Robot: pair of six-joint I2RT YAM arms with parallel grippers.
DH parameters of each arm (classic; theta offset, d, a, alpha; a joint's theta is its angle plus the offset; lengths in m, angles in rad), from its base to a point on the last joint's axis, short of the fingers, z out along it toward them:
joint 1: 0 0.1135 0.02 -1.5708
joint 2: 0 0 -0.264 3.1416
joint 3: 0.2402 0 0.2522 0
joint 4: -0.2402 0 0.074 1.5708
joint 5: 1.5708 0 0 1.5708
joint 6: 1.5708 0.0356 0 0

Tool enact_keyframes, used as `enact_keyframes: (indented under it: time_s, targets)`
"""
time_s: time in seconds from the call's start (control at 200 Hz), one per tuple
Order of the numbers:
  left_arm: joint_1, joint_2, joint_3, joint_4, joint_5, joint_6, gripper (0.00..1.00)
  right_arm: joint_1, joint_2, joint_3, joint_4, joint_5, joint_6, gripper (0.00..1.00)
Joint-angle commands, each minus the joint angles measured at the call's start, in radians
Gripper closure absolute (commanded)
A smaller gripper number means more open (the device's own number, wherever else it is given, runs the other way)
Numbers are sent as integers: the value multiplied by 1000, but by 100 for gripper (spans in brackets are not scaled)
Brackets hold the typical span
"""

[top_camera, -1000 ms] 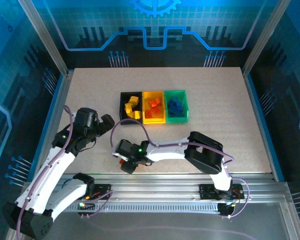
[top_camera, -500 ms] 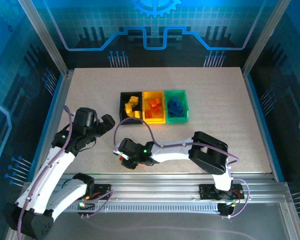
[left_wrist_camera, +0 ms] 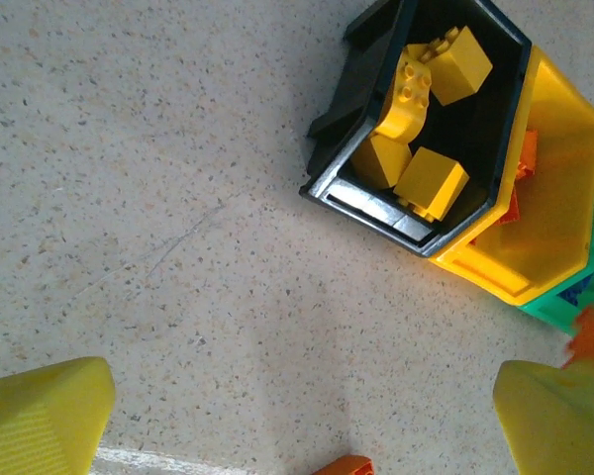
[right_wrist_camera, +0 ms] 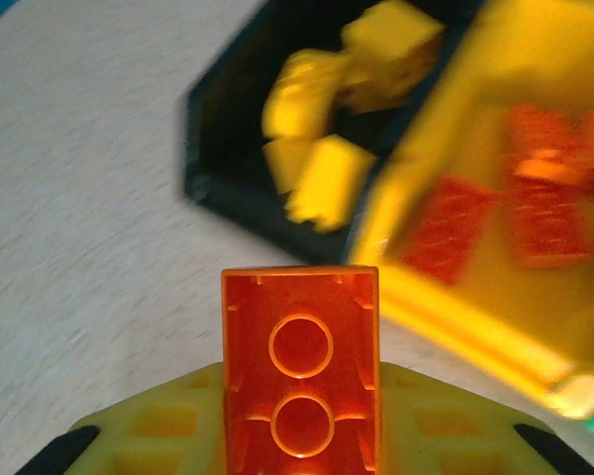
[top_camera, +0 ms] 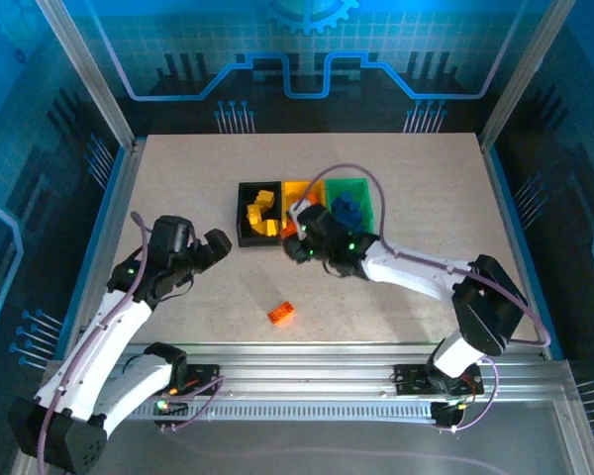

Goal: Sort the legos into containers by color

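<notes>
My right gripper (right_wrist_camera: 300, 435) is shut on an orange lego (right_wrist_camera: 300, 376), its hollow underside facing the camera. In the top view the right gripper (top_camera: 299, 240) hovers at the near edge of the yellow container (top_camera: 299, 188). The black container (top_camera: 243, 213) holds yellow legos (top_camera: 262, 210), the yellow one holds orange legos (right_wrist_camera: 535, 208), and the green container (top_camera: 364, 203) holds blue legos (top_camera: 348, 210). A second orange lego (top_camera: 282, 314) lies on the table near the front. My left gripper (top_camera: 216, 247) stands open left of the black container, nothing between its fingers (left_wrist_camera: 40, 416).
The table's front edge and metal rail (top_camera: 307, 361) run just in front of the loose orange lego. In the left wrist view the black container (left_wrist_camera: 376, 203) lies ahead to the right, with bare table surface (left_wrist_camera: 178, 247) between it and the open left gripper (left_wrist_camera: 297, 426).
My right gripper closed on an orange lego near the front edge and swung it up to the containers. One orange lego stayed on the table. The left arm barely moved.
</notes>
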State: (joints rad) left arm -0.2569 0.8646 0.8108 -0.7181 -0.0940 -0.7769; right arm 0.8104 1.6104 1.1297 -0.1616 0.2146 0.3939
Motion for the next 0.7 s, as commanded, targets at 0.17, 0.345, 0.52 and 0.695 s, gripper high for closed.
enact_keyframes:
  time_s: [0.17,0.345,0.52,0.695]
  targets:
    - [-4,41,-68,109,191,67,1,-165,351,474,-415,7,154,66]
    - [-151,94,-96,160,166,89,1,-188,511,703,-532,41,155,58]
    - [-282,185,-80,154,89,136,1,-210,549,805,-548,-26,156,22]
    - [-421,287,-79,182,32,188,1,-211,391,638,-459,-43,163,16]
